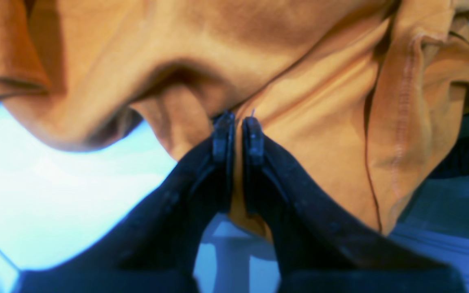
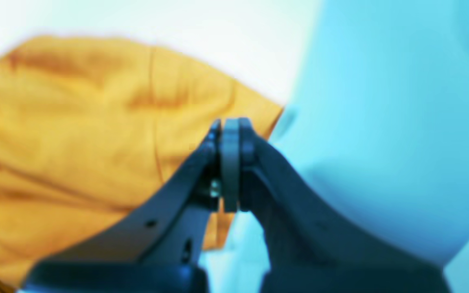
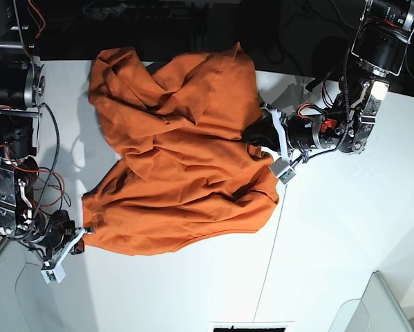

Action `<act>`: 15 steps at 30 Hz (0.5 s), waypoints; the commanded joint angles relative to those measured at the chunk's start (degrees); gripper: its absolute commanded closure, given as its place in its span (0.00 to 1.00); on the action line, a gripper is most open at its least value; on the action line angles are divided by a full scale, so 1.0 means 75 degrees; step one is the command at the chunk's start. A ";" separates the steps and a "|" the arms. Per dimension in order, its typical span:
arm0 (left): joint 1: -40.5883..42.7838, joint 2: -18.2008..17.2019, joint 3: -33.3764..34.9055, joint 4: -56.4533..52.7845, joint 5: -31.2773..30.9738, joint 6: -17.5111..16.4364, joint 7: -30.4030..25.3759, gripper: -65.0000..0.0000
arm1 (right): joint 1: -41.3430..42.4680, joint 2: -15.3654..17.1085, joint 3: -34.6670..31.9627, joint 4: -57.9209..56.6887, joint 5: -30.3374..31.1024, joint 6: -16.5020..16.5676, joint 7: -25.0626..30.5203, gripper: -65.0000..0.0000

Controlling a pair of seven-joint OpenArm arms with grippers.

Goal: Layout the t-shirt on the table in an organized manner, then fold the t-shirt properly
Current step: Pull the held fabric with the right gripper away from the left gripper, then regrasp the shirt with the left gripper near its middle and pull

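- Overhead, the orange t-shirt lay rumpled across the white table, its upper edge reaching the table's far border; bare tabletop spread on the near side.
- Its long axis ran from far to near, tilted slightly.
- Only the left wrist view showed the left gripper pinching a cloth fold.
- Beside the shirt's near corner, the right gripper was closed, holding nothing visible.

No legible text, label, brand, number or sign on anything in view.
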 commanded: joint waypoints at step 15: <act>-0.0772 -0.1291 -0.0041 0.2124 -0.1271 0.0194 0.0723 0.91 | -0.3019 0.0044 0.0189 0.4505 0.3485 0.0906 -0.2873 1.00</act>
